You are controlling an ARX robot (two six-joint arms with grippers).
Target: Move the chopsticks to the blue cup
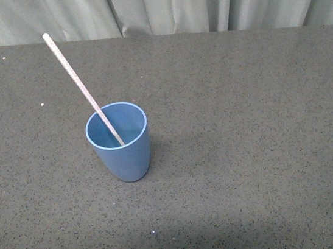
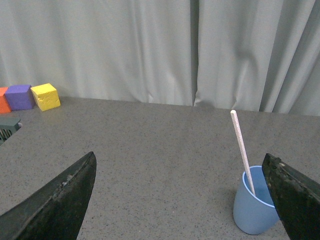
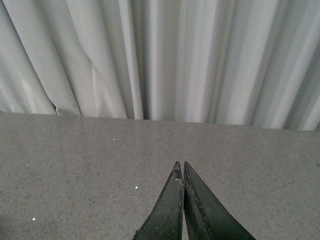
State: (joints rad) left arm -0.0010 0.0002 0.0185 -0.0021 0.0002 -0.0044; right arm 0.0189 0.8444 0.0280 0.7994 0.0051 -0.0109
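The blue cup (image 1: 120,143) stands upright on the grey table, left of centre in the front view. The pale chopstick (image 1: 80,86) stands in it, its lower end inside the cup, leaning up and to the far left over the rim. No arm shows in the front view. In the left wrist view the cup (image 2: 252,207) and chopstick (image 2: 242,150) sit just inside one finger; my left gripper (image 2: 180,162) is open wide and empty, drawn back from the cup. My right gripper (image 3: 180,164) is shut and empty over bare table.
A grey curtain (image 1: 169,4) hangs along the table's far edge. In the left wrist view yellow (image 2: 45,96), purple (image 2: 19,96) and orange (image 2: 3,100) blocks sit at the back edge, with a dark object (image 2: 7,129) nearby.
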